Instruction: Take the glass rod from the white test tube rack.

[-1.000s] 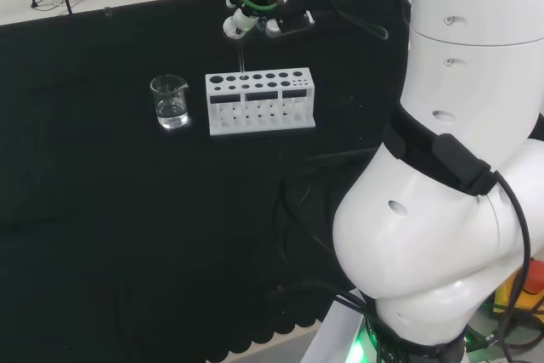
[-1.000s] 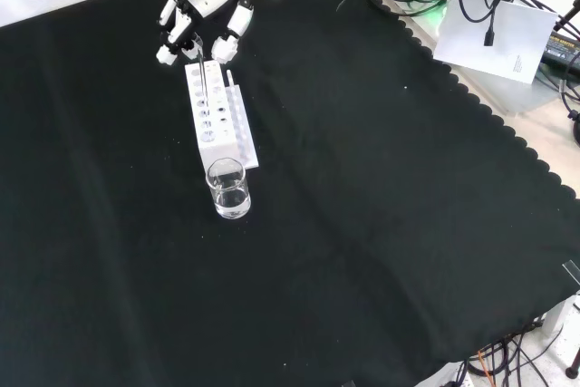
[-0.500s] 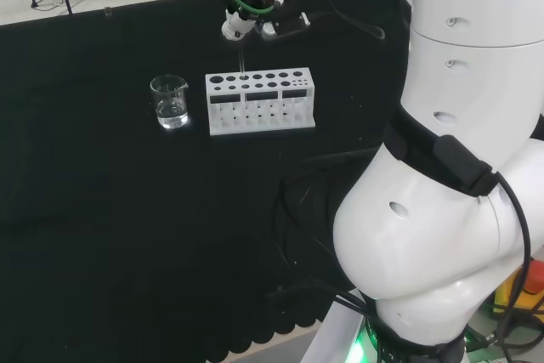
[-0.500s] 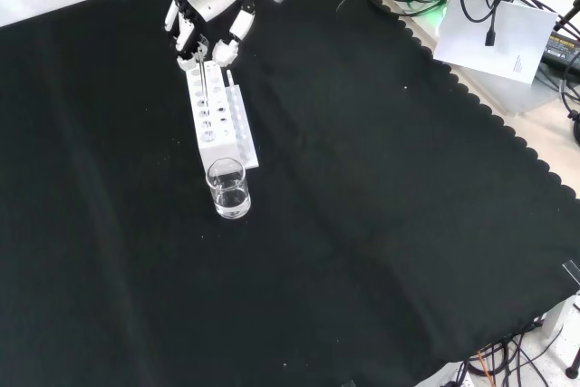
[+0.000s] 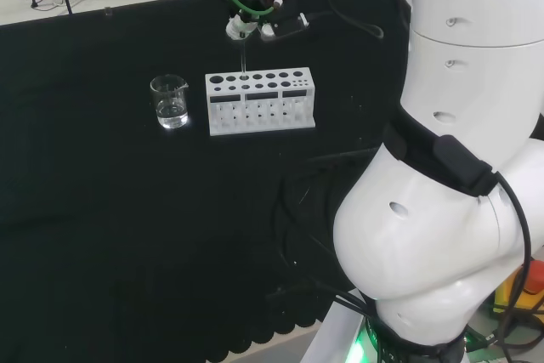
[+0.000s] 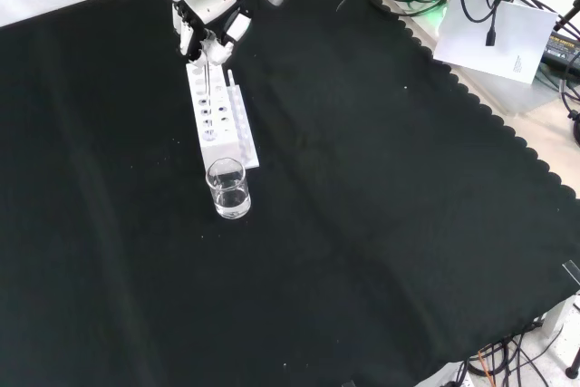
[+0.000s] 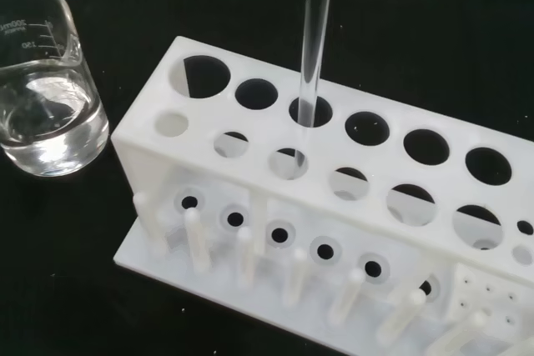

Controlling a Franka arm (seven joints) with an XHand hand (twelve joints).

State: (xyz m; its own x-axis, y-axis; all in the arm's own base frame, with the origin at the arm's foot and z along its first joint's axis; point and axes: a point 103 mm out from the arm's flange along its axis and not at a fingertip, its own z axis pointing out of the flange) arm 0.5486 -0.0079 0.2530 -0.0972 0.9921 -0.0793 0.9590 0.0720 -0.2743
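Grasp step, by the look of it: hand (image 6: 210,17) poised over the far end of the white test tube rack (image 6: 217,120) in the front view, fingers curled in toward the top of the glass rod (image 7: 313,47), apparently pinching it, though actual contact too small to confirm. Rod upright directly beneath the hand, lower end seated in a hole of the rack's top plate, third along from the beaker end in the wrist view. Not yet lifted clear. Next move, judged from this: a straight pull upward along the rod's own line, no sideways drift, until the tip is free of both plates. Risk of the rod catching a hole's edge and tipping the rack. Glass beaker (image 5: 171,101) with some clear liquid just beyond the rack's other end, away from the hand, well outside the lift path.
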